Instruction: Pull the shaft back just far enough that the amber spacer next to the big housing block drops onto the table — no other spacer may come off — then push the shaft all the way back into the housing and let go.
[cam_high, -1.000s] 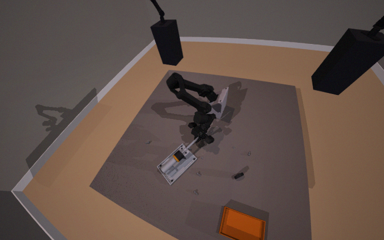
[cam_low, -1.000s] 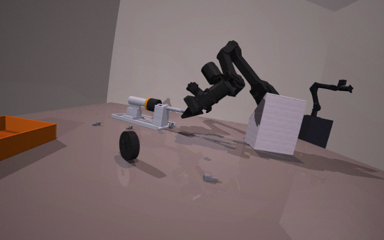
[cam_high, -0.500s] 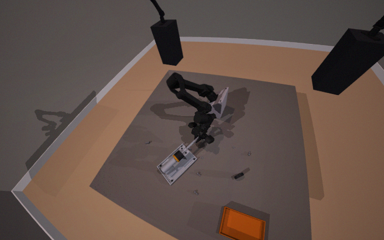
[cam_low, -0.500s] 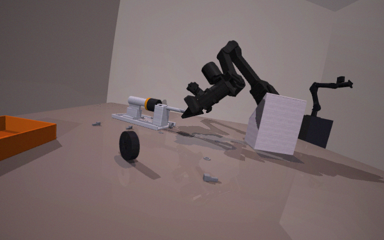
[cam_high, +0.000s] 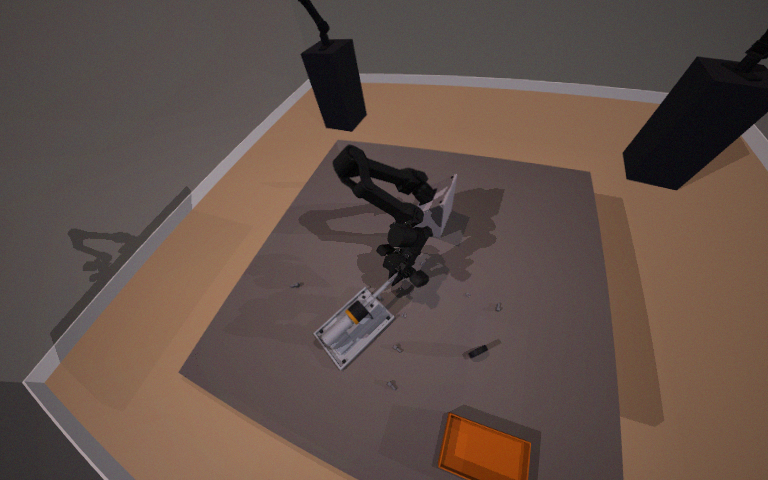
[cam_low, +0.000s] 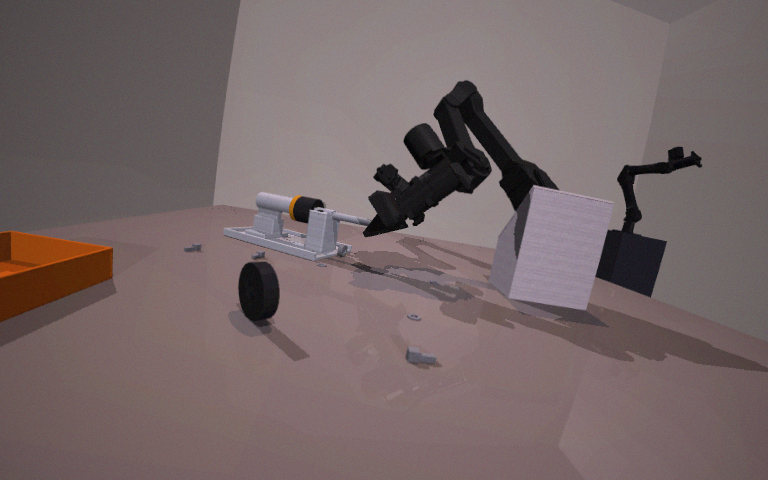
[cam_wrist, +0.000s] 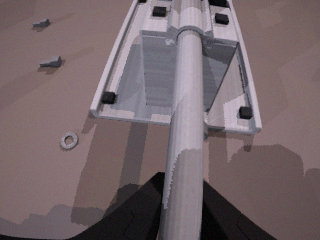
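My gripper (cam_high: 398, 276) (cam_low: 372, 227) (cam_wrist: 176, 182) is shut on the pale shaft (cam_high: 384, 288) (cam_low: 352, 217) (cam_wrist: 187, 115), near its outer end. The shaft runs through the slotted support block (cam_low: 321, 230) towards the round housing (cam_high: 338, 332) (cam_low: 274, 201). The amber spacer (cam_high: 352, 316) (cam_low: 291, 208) is on the shaft line, right against the housing. Dark spacers (cam_high: 357, 309) (cam_low: 308, 209) sit beside it, on the support block's side; how many cannot be told. The shaft inside the spacers is hidden. The wrist view shows no spacers clearly.
The fixture's base tray (cam_high: 362, 345) (cam_low: 288, 247) (cam_wrist: 252, 102) lies on the table. A black disc (cam_high: 478, 351) (cam_low: 258, 290) stands on edge. An orange bin (cam_high: 528, 459) (cam_low: 67, 277), a pale block (cam_high: 448, 207) (cam_low: 560, 249) and several small bolts and washers are around.
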